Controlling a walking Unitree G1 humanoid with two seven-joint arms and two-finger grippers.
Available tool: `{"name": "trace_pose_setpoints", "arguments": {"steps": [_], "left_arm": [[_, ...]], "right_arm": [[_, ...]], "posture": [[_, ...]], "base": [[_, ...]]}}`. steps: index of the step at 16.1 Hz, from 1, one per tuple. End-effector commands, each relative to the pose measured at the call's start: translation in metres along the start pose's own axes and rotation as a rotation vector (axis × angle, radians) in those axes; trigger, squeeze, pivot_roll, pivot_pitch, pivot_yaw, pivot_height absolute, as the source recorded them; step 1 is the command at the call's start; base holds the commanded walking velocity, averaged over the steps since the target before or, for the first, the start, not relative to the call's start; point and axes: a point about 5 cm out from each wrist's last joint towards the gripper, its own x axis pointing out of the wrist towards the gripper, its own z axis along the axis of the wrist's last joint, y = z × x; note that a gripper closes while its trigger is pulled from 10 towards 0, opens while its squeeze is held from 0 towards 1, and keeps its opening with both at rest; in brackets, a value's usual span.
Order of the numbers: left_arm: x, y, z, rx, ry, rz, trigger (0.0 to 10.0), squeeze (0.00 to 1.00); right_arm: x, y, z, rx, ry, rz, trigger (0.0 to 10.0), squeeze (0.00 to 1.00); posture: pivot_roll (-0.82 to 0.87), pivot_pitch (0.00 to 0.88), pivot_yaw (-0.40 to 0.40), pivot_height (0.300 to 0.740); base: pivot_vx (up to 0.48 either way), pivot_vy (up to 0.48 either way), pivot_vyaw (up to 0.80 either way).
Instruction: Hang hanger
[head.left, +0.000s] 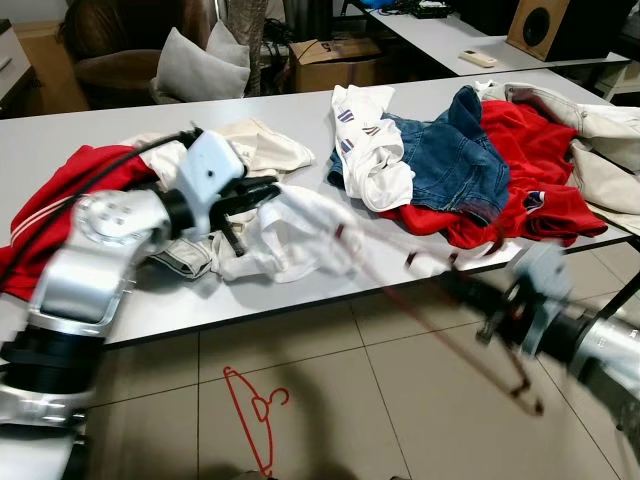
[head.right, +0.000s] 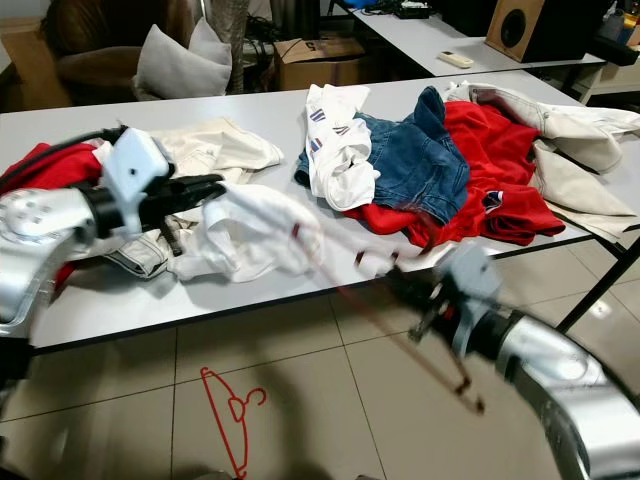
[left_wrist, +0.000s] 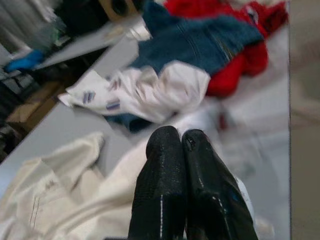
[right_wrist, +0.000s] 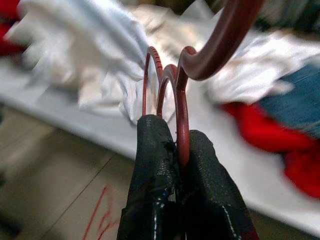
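Gripping a dark red hanger (right_wrist: 180, 100) off the table (head.left: 300, 300) edge, the right gripper (right_wrist: 175, 145) is clamped shut; the left gripper (left_wrist: 182, 145), fingers together, holds up a white garment (head.left: 300, 235). Jeans (head.left: 450, 160) and red clothes (head.left: 530, 150) lie nearby.

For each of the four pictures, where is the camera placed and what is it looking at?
Left eye view: head, looking down at the table; left gripper holding up white garment.
Right eye view: same scene; right gripper holds dark red hanger.
Left wrist view: along shut fingers toward jeans.
Right wrist view: fingers clamping the hanger.
Shared: white garment, jeans.
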Motion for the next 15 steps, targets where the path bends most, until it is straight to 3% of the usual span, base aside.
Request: {"name": "trace_pose_setpoints", "arguments": {"steps": [1,3,6,7,8,10,11,13,14,15], "left_arm": [[-0.002,0.0,0.005,0.015,-0.006,-0.025,0.0,0.0],[-0.01,-0.002,0.002,0.007,0.03,-0.094,0.0,0.0],[-0.009,-0.007,-0.001,-0.046,0.022,-0.122,0.0,0.0],[-0.006,-0.01,-0.002,-0.078,0.005,-0.132,0.0,0.0],[0.0,-0.017,-0.004,-0.168,-0.04,-0.145,0.0,0.0],[0.008,-0.022,-0.011,-0.234,-0.031,-0.135,0.0,0.0],[0.011,-0.021,-0.018,-0.23,-0.002,-0.102,0.0,0.0],[0.017,-0.014,-0.037,-0.115,0.118,0.012,0.0,0.0],[0.021,-0.01,-0.044,-0.111,0.141,0.074,0.0,0.0],[0.022,-0.01,-0.045,-0.161,0.127,0.093,0.0,0.0]], "right_arm": [[-0.003,-0.007,0.007,-0.015,-0.034,-0.043,10.0,0.0],[-0.004,-0.009,0.022,-0.009,-0.132,-0.043,10.0,0.0],[-0.002,0.002,0.015,-0.013,-0.101,0.028,10.0,0.0],[-0.002,0.004,0.012,-0.01,-0.093,0.033,10.0,0.0],[-0.002,0.005,0.011,0.005,-0.096,0.025,10.0,0.0],[-0.004,0.002,0.013,0.023,-0.119,0.006,10.0,0.0],[-0.004,0.001,0.015,0.036,-0.132,0.001,10.0,0.0],[-0.005,0.001,0.014,0.069,-0.151,-0.003,10.0,0.0],[-0.005,0.003,0.012,0.086,-0.153,-0.002,10.0,0.0],[-0.005,0.004,0.011,0.091,-0.152,0.0,10.0,0.0]], "posture": [[-0.17,0.0,0.019,0.71],[-0.17,0.0,0.019,0.71],[-0.18,0.0,0.022,0.71],[-0.18,0.0,0.022,0.71],[-0.18,0.0,0.022,0.71],[-0.18,0.0,0.027,0.71],[-0.18,0.0,0.027,0.71],[-0.19,0.0,0.031,0.71],[-0.19,0.0,0.03,0.71],[-0.19,0.0,0.029,0.71]], "base": [[0.0,0.0,0.0],[0.0,0.0,0.0],[0.0,0.0,0.0],[0.0,0.0,0.0],[0.0,0.0,0.0],[0.0,0.0,0.0],[0.0,0.0,0.0],[0.0,0.0,0.0],[0.0,0.0,0.0],[0.0,0.0,0.0]]}}
